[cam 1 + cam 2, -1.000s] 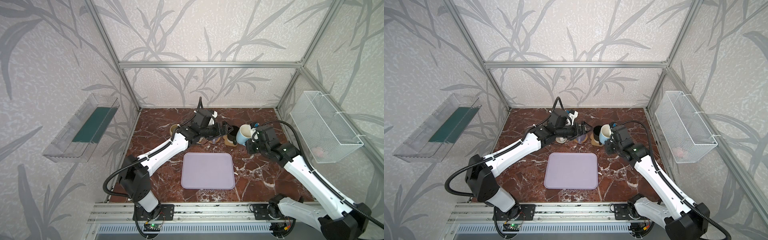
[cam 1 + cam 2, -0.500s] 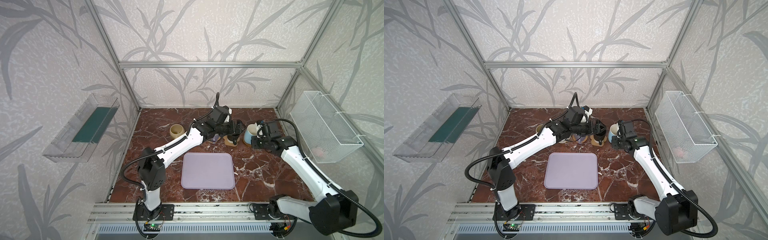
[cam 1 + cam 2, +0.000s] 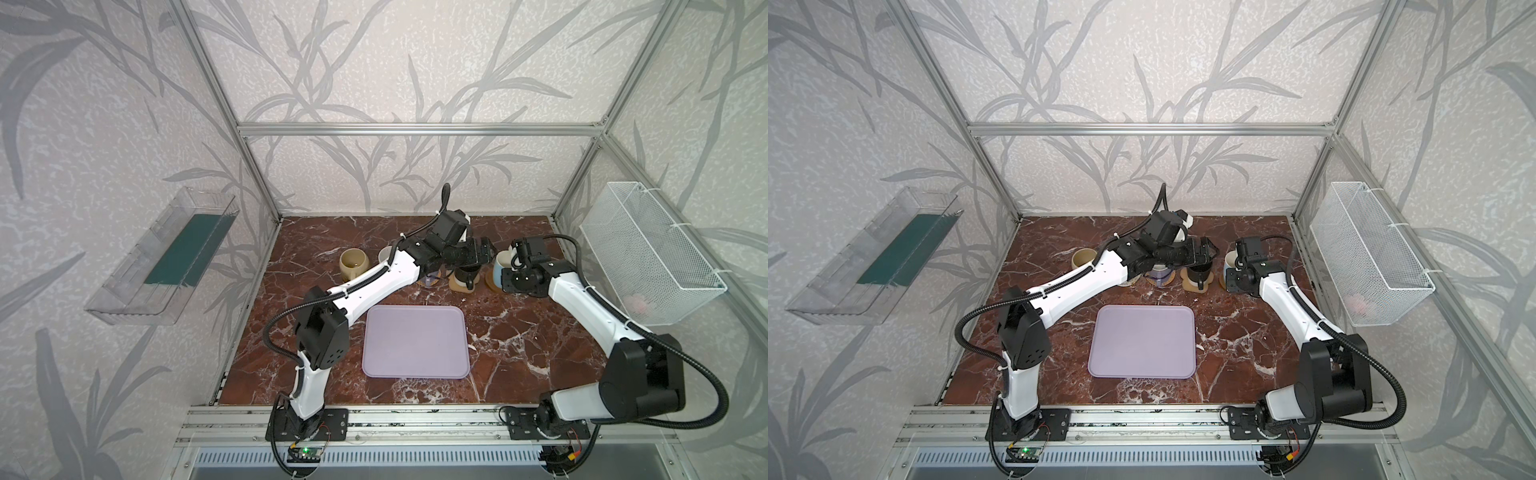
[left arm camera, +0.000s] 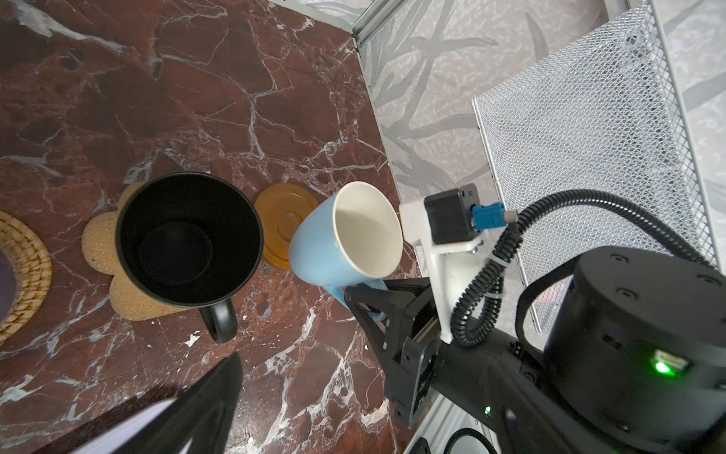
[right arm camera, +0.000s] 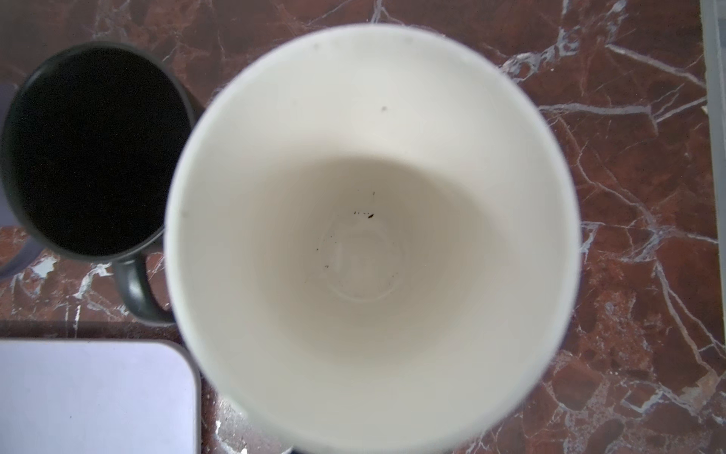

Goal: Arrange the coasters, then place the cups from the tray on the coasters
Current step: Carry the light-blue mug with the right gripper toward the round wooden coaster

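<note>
Tray (image 3: 415, 347), lilac, lies flat in the foreground. Beyond it the right gripper (image 4: 363, 296) pinches the handle of the light blue mug (image 4: 318, 251), which tilts over the edge of an amber round coaster (image 4: 281, 220). Beside that, the black mug (image 4: 184, 239) stands on the paw-shaped coaster (image 4: 100, 239). Above it the left gripper (image 3: 1209, 250) hangs with jaws spread wide, holding nothing.

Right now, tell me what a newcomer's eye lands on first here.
The right hand grips the blue mug by its handle, tilted over the amber coaster at the back right of the table. Beside it the black mug stands on the paw coaster. The tray lies bare mid-table.
</note>
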### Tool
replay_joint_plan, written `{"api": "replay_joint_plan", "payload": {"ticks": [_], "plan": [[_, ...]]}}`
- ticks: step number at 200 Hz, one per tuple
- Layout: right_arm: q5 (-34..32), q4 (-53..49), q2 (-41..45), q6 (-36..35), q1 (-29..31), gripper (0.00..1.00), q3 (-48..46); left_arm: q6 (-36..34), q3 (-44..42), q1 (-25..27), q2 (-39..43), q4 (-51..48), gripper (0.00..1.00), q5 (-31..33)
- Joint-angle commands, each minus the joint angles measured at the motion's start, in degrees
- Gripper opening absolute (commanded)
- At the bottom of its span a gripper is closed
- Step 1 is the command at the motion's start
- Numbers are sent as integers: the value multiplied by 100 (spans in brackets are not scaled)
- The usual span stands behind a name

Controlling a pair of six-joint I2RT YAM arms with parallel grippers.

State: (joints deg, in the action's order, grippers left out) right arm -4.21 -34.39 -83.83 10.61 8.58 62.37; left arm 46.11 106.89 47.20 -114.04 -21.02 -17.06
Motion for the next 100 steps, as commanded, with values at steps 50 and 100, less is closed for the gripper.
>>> {"api": "replay_joint_plan", "payload": {"ticks": [50,100], "plan": [[-153,441,-694,-113,-190,0,657,-24,304,26,-257,-117,98,93],[-89,416,-1096,-175,-189,0,808,-49,403,26,-301,-159,97,115]]}}
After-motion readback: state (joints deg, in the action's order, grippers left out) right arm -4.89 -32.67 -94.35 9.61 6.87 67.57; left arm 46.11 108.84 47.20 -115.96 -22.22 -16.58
